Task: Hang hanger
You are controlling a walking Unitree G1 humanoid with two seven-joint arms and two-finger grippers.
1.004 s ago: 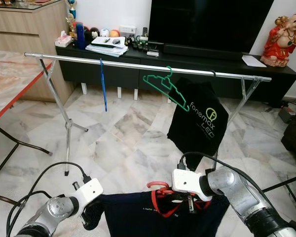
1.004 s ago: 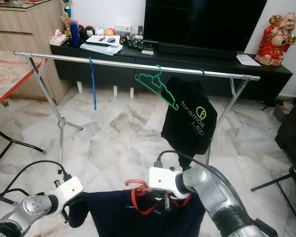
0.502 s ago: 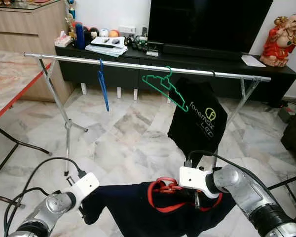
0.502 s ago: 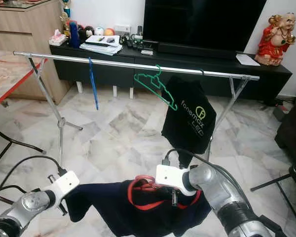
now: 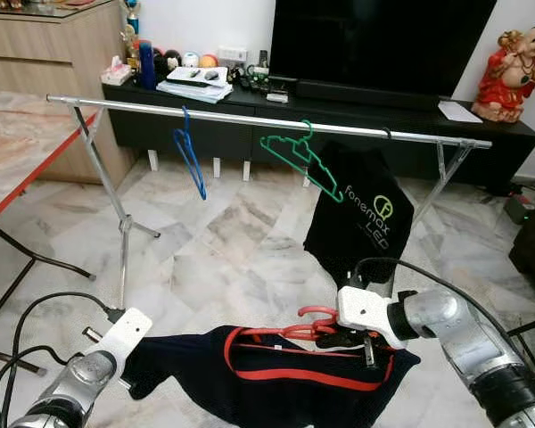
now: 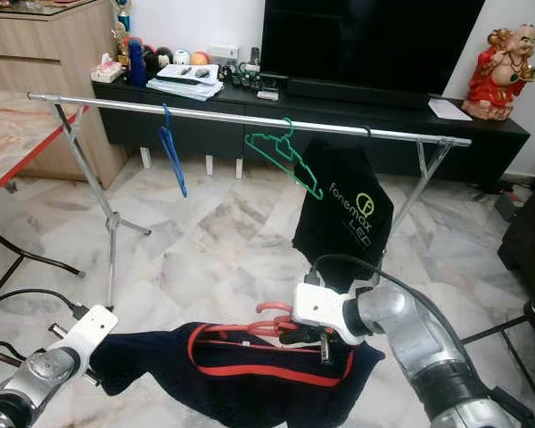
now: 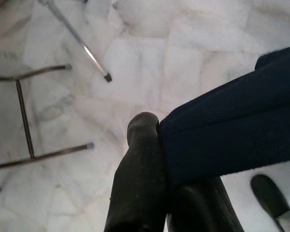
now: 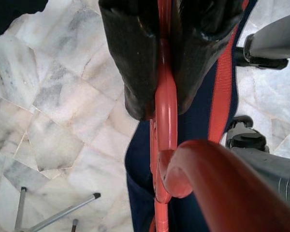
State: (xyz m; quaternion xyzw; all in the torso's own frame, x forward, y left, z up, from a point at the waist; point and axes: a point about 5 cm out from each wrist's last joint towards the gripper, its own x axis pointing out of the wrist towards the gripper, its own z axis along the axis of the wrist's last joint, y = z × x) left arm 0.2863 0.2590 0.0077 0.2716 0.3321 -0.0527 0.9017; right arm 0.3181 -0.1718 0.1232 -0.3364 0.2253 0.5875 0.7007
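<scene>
Since earlier frame: navy shirt (image 5: 276,379) raised and stretched flatter between my arms; blue hanger (image 5: 191,153) on rail swung. My left gripper (image 7: 159,193) clenched on shirt sleeve. My right gripper (image 8: 157,96) clamped on red hanger (image 5: 308,323), one shoulder beside the neck between fingertips, hook forward. Beyond: rail (image 5: 250,118), green hanger (image 5: 301,160), black shirt (image 5: 361,214), TV console (image 5: 205,125).

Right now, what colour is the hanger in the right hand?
Red: the hanger shows best in the right wrist view, pinched by the right hand.
</scene>
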